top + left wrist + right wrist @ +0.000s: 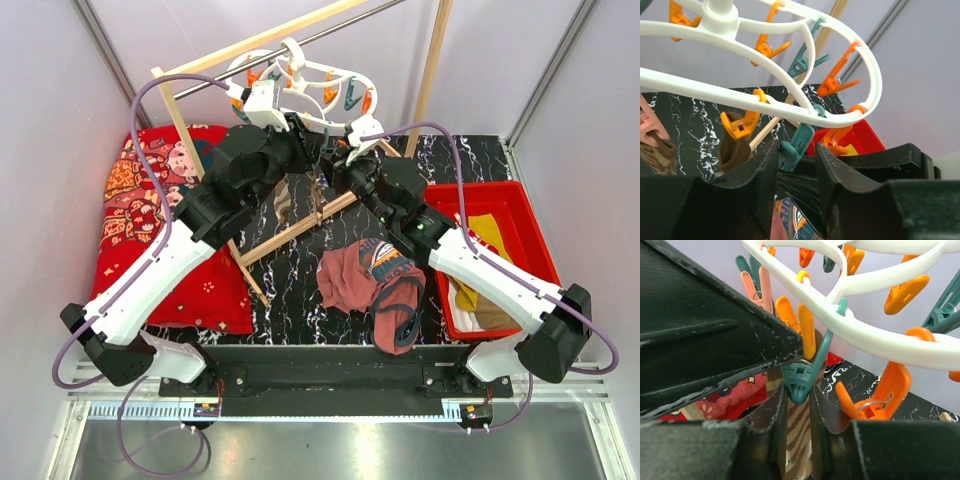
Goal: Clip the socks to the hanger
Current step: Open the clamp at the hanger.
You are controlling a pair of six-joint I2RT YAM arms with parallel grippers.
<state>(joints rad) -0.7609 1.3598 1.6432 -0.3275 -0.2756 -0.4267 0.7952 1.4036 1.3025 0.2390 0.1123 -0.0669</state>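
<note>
Right wrist view: the right gripper is closed on a teal peg of the hanger, and a sock hangs lengthwise just behind and below it. Left gripper straddles a teal peg from the opposite side; whether it pinches, I cannot tell.

both arms reach up and forward, wrists nearly meeting; left gripper has its fingers parted, right gripper has its fingers pinched on a teal peg.

A lab cell: plain walls, aluminium framing.
</note>
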